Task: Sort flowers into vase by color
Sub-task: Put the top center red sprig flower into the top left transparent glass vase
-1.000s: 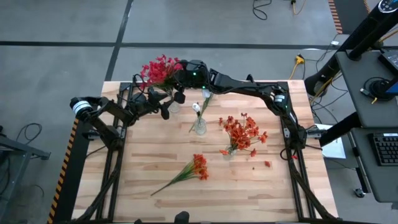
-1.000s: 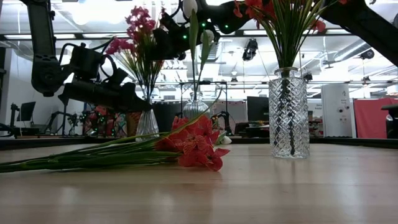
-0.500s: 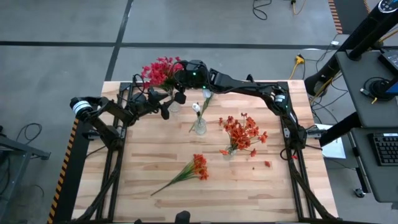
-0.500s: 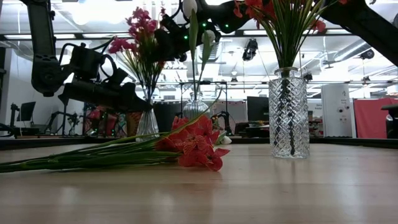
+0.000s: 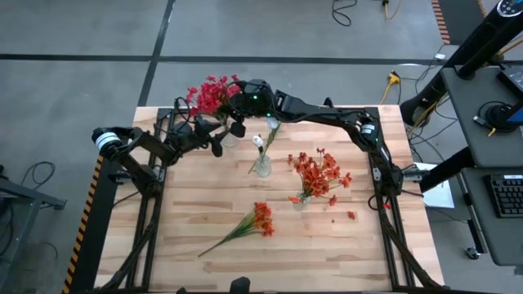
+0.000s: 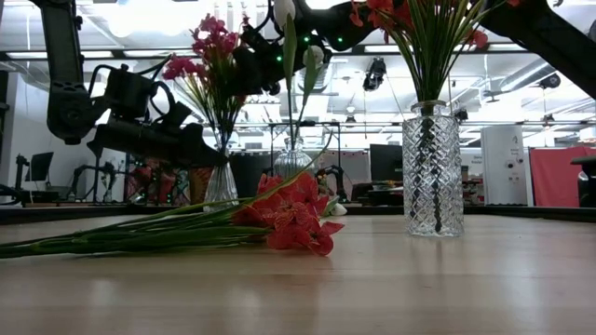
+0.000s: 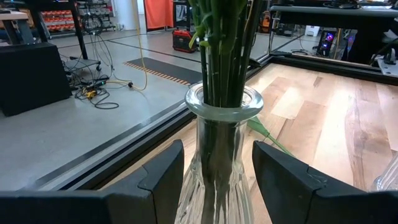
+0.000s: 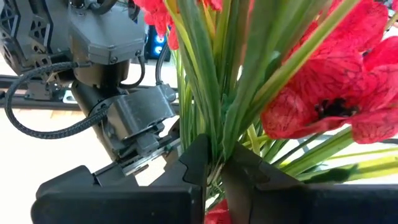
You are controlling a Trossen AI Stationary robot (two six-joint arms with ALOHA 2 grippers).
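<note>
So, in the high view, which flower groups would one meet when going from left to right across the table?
Crimson-red flowers in the vase held by the left gripper → loose orange-red bunch lying flat → white buds in the middle vase → orange-red flowers in the right vase.

- A pale wooden table [image 5: 327, 245] with a dark frame along its edges carries everything.
- A loose bunch of orange-red flowers [image 5: 260, 219] lies flat on the boards near the front middle, stalks trailing toward the left front.
- A glass vase [image 5: 262, 166] with white buds stands at the centre.
- A second vase [image 6: 432, 167] of cut glass, holding orange-red flowers, stands to its right.
- A third vase [image 7: 217, 158] holding crimson flowers stands near the back edge, left of centre.
- A small red petal [image 5: 351, 216] lies on the boards to the right.
</note>
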